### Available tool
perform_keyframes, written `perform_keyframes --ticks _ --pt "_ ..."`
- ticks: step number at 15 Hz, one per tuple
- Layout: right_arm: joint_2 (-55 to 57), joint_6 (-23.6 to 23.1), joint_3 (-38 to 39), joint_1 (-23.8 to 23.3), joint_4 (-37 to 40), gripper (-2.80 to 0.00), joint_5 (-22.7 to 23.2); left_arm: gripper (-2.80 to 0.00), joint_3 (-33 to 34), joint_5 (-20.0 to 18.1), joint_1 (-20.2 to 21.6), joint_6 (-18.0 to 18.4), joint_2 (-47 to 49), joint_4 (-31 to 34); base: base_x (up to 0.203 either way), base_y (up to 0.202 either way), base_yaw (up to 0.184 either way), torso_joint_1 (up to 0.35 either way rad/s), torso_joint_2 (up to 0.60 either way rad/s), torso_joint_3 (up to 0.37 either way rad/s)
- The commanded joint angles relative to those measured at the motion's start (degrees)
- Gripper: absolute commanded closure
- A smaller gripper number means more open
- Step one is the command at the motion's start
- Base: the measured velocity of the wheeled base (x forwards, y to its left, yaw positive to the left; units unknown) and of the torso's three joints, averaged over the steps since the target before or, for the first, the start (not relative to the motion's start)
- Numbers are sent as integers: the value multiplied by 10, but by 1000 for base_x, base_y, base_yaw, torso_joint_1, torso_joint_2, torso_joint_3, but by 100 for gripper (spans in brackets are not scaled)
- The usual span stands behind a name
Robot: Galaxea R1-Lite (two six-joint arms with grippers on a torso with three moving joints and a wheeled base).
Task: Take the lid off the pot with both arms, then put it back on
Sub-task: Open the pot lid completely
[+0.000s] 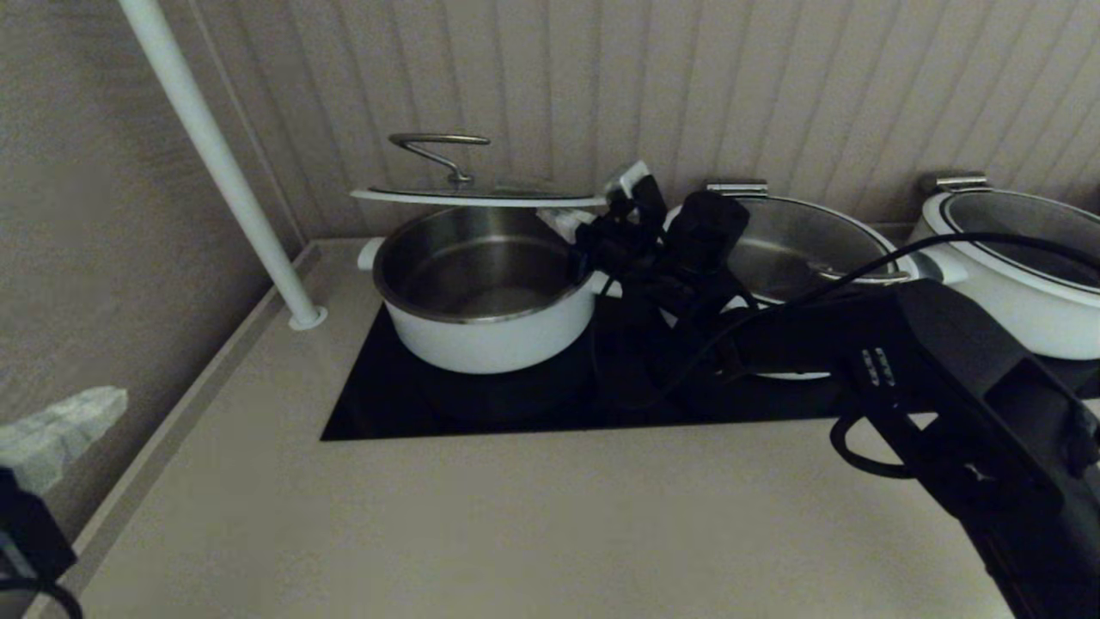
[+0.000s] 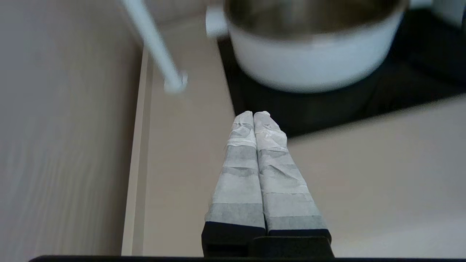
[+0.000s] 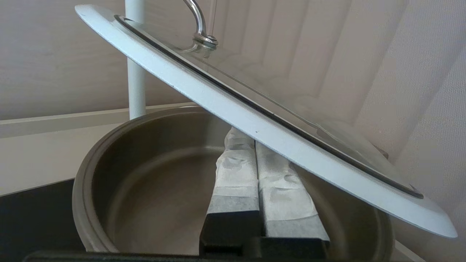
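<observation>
My fingers (image 2: 251,160) are wrapped in pale grey-white tape with darker grey bands, on black bases. The lid (image 1: 477,196) has a white ring, thin black band and silvery handle; the pot (image 1: 485,331) is white outside, shiny steel inside. Black cooktop (image 1: 387,404), beige table (image 1: 516,524), white pole (image 1: 215,155).

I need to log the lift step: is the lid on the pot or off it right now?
Off. The lid hangs above the open pot, a clear gap beneath it, the right gripper at its edge.
</observation>
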Motion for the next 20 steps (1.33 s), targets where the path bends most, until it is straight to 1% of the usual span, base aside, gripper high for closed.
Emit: perform_keyframes --ticks 1,7,13,18,20 --pt "3 -1 -1 1 -3 0 2 0 -26 -1 -1 1 95 -33 0 0 0 0 0 0" --pt "0 -1 -1 1 -3 0 2 0 -129 -3 -2 0 223 -95 0 0 0 0 0 0" --pt "-4 -1 -3 2 -3 0 2 0 -168 -2 -40 -6 302 -102 0 0 0 0 0 0" --pt "-4 -1 -7 2 -2 0 2 0 -196 -2 -71 -7 400 -187 0 0 0 0 0 0" --pt "-3 -1 -10 3 -2 0 2 0 -214 -1 -78 -8 433 -194 0 0 0 0 0 0"
